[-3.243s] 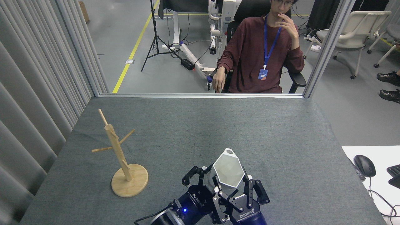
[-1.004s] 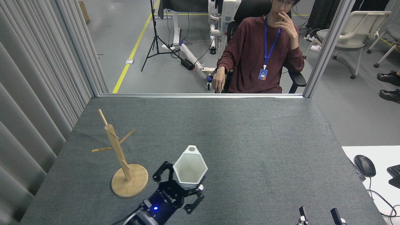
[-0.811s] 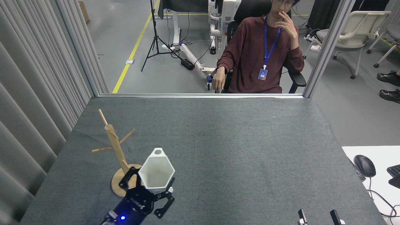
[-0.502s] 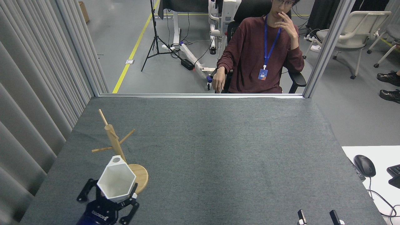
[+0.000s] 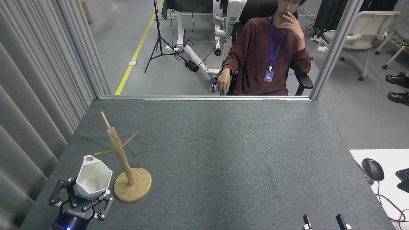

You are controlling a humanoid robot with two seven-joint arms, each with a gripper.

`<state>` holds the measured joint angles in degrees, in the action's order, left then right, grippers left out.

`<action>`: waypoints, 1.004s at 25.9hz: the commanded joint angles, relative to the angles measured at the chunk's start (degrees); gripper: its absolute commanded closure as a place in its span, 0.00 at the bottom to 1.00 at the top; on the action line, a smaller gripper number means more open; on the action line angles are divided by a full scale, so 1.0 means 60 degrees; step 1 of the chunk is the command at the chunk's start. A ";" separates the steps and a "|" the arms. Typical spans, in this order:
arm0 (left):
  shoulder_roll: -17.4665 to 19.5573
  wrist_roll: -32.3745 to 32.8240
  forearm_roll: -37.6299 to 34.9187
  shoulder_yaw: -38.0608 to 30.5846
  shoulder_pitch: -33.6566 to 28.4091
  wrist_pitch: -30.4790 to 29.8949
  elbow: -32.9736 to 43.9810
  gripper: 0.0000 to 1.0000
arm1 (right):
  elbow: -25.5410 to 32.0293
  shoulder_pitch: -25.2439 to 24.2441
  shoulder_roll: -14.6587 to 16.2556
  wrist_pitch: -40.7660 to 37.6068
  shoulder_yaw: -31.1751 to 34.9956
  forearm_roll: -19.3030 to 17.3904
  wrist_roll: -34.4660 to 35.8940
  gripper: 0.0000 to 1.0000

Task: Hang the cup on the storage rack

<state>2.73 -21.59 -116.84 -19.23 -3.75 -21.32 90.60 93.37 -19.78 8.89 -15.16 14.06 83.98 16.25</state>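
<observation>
**Cup held left of the mug tree**

Head view. Left gripper (image 5: pixel 83 195) sits at the lower left corner of the grey felt table (image 5: pixel 223 143), its black fingers clenched around the lower body of the white faceted cup (image 5: pixel 93 176). The cup is clear of the table surface, its hexagonal rim tilted toward the camera and its pale interior visible. The tab handle with its round hole points up and away, and lies just below the outer tip of the lowest left-pointing peg (image 5: pixel 104 152); contact between the two cannot be determined.

The wooden storage rack (image 5: pixel 123 159) stands immediately right of the cup on its round disc base, which rests flat on the felt. Its post leans slightly in this view, and pegs project up-left, right and left from the upper portion. No peg passes through the handle hole.

Right gripper (image 5: pixel 322 223) shows only as two fingertips at the bottom edge, spread with a gap between them and holding nothing, well apart from the rack.

Surroundings: grey pleated curtain (image 5: pixel 35 80) close along the left table edge; seated person (image 5: pixel 265 54) behind the far edge; computer mouse (image 5: pixel 372 169) on a white surface at right.
</observation>
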 commanded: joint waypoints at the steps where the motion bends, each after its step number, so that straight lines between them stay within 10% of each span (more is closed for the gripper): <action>1: -0.0030 -0.0005 -0.0244 -0.0091 0.0303 0.0185 -0.0422 0.55 | -0.0006 0.0001 -0.0016 0.0022 0.0000 0.0021 -0.0013 0.01; 26: -0.0191 -0.0005 -0.0991 0.0099 0.0948 0.0053 -0.0495 0.54 | -0.0006 0.0074 -0.0002 0.0036 0.0015 0.0036 -0.0013 0.01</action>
<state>2.06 -21.64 -121.40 -19.59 1.60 -21.34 87.93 93.34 -19.34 8.89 -14.89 14.10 84.20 15.96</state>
